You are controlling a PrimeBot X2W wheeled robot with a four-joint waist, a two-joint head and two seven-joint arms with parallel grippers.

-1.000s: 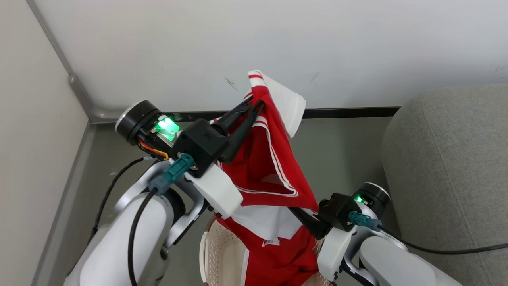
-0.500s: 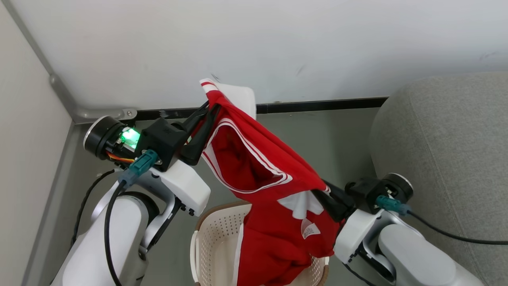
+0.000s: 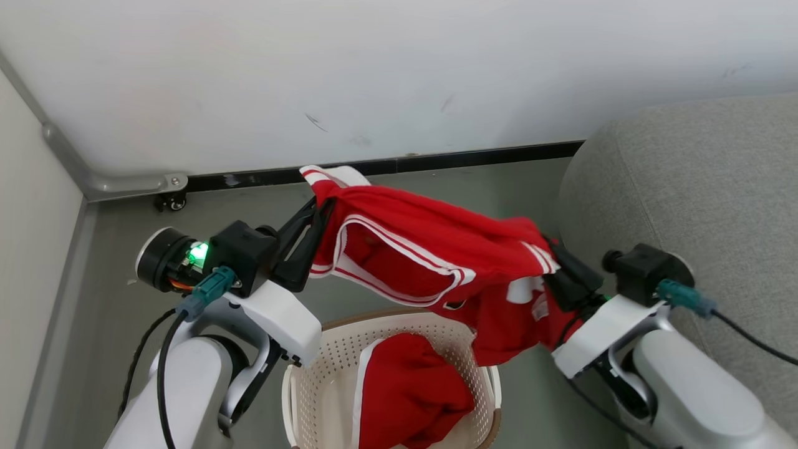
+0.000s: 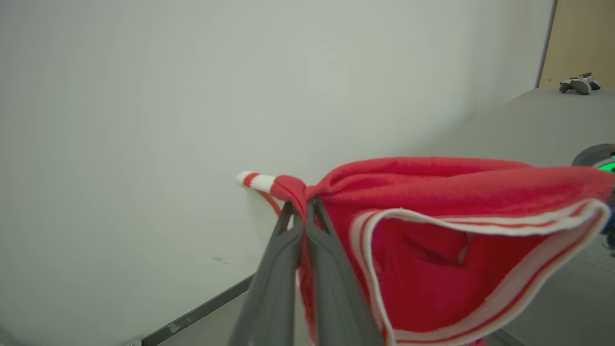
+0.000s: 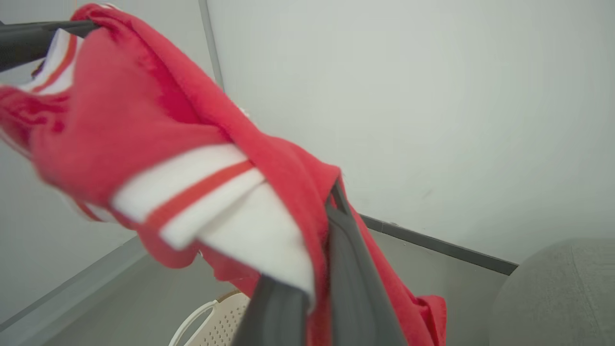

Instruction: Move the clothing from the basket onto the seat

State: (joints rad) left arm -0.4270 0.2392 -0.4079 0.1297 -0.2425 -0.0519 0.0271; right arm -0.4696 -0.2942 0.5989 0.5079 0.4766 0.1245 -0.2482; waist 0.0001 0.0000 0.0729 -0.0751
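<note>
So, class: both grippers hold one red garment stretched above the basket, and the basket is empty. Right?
Not quite. The basket is not empty: the head view shows another red garment lying in it. The rest holds: the left gripper and right gripper hold the lifted garment between them.

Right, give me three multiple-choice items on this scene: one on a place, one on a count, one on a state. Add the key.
1. The basket stands:
A) on a shelf
B) on a table
C) on the floor, below the lifted garment

2. End effectors gripping the lifted garment:
A) none
B) two
C) one

3. The basket is:
A) holding a red garment
B) empty
C) tipped over

Key:
1 C: grey floor surrounds it in the head view.
2 B: the left end effector and the right end effector each pinch one end.
3 A: red cloth lies inside its perforated wall.
</note>
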